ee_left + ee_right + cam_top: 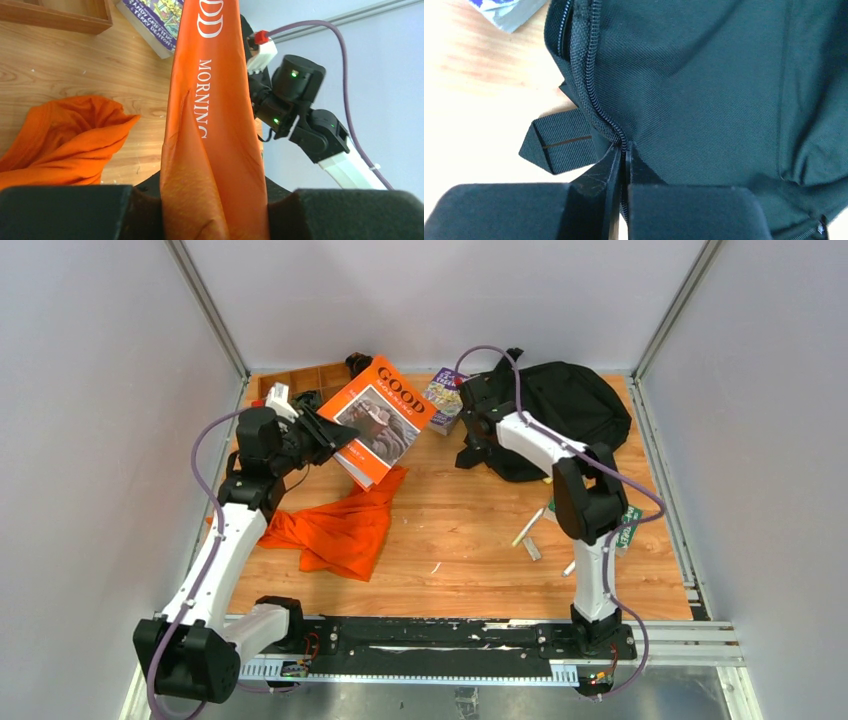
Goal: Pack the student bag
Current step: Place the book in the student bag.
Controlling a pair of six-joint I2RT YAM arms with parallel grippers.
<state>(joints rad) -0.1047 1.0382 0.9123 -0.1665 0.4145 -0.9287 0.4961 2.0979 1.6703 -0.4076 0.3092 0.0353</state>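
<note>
Gripping the orange book [380,420] near one edge, the left gripper [212,200] held it tilted in the air over the far left of the table [470,570], fingers clamped on cover and pages. With so little of the book in the grasp, it could sag, fan open or slip out if swung fast, and the wrist view showed creases on the cover. Below it and nearer lay the orange cloth [335,525], loose on the table. A low carry might snag or drag it. Just right of the raised book, a purple book [443,397] lay toward the far edge, close enough to be clipped on the way across.

Further right, the student bag [570,405] sat slumped at the far right of the table. The right gripper [624,150] was pinched tight on its fabric at the zipper [591,80], beside a strap loop [556,147]. That nip looked thin, so a pull could let the fabric slide free, or lift the whole soft bag instead of spreading its mouth. Whether the opening was wide enough I could not tell. If it was not, the book would jam against the zip.
</note>
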